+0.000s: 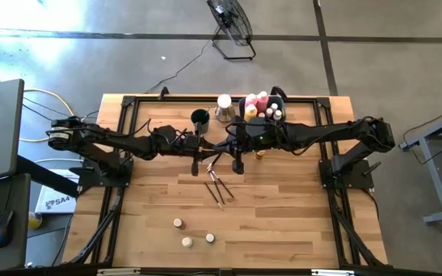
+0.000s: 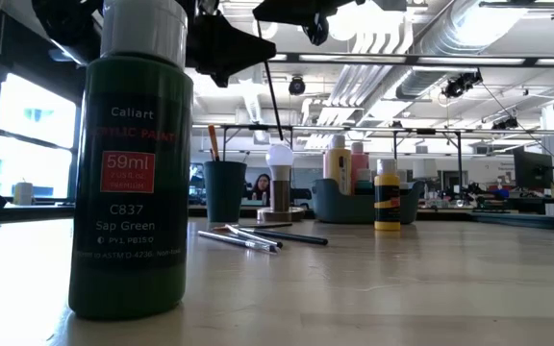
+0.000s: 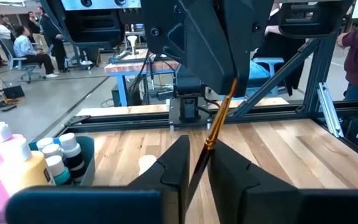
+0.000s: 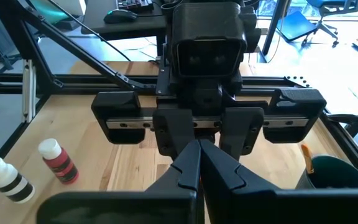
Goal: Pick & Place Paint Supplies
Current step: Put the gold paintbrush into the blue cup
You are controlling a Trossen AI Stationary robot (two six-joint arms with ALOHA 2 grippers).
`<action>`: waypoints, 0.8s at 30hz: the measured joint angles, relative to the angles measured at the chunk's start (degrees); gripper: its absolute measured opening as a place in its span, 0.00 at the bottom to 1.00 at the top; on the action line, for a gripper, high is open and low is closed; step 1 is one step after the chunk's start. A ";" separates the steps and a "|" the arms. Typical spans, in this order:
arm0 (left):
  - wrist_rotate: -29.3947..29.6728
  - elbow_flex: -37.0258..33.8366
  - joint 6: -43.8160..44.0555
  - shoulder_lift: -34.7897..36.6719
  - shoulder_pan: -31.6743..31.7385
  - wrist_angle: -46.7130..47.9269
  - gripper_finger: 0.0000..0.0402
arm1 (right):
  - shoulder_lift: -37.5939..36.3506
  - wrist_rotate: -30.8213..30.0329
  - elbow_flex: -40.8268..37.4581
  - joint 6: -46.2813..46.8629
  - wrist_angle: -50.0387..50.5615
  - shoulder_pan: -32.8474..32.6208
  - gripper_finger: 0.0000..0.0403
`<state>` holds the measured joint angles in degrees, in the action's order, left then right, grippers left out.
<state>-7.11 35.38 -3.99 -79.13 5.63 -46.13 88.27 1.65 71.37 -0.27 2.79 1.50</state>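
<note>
- Left end effector [image 1: 196, 165] hung over mid-worktop, fingers [image 3: 176, 165] closing on a thin brush [image 3: 211, 134] that ran between them, orange ferrule toward the right arm.
- Right end effector [image 1: 237, 165] faced it at 3 o'clock, just beside, jaws fully closed with tips together; whether on the same brush, could not tell.
- Loose brushes [image 1: 218, 187] lay on the wooden worktop [image 1: 282, 222] at 6 o'clock of both.
- Three small capped pots [image 1: 187, 241] sat near the 6 o'clock edge.
- Pink and yellow bottles [image 1: 253, 105] stood in the bin [image 1: 280, 100] at 12 o'clock; dark cup [image 1: 199, 118] at its 9 o'clock.
</note>
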 joint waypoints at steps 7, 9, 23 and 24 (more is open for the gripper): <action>-0.03 0.00 0.00 0.00 -0.02 0.04 0.03 | 0.00 -0.23 0.00 -0.01 -0.02 0.04 0.00; -0.04 -0.02 -0.02 0.00 -0.02 0.02 0.02 | 0.00 -0.20 0.00 0.00 -0.01 0.04 0.00; -0.02 -0.02 0.00 0.00 -0.02 0.15 0.02 | 0.00 -0.07 0.00 -0.01 -0.02 0.04 0.00; -0.02 -0.02 0.00 0.00 -0.02 0.17 0.02 | 0.00 -0.07 0.00 0.00 -0.07 0.04 0.01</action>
<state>-7.14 35.35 -3.99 -79.13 5.61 -45.96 88.27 1.58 71.37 -0.27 2.72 1.54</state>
